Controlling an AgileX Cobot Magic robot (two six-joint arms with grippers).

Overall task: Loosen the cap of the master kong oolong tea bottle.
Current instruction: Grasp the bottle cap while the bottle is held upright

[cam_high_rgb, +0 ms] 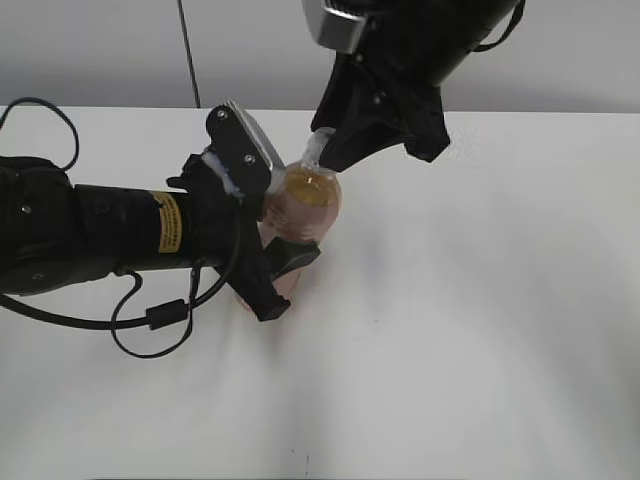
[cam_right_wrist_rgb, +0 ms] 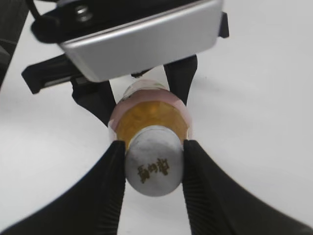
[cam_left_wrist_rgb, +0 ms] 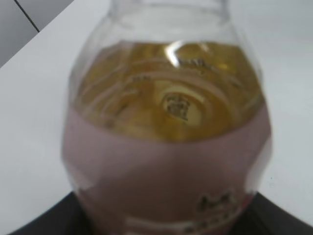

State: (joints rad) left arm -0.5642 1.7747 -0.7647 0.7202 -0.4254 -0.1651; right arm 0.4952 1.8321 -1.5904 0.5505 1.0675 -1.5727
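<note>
While braced for a twist, tea bottle stood mid-desk, nearer the far edge, body pinched in the left gripper so as not to spin. White cap squeezed between right gripper fingers from above, placed to turn it, by all appearances. Amber tea and pink label filled the left wrist view. Black cables trailed toward the left edge of the desk, well apart. Nothing blocked either arm.
</note>
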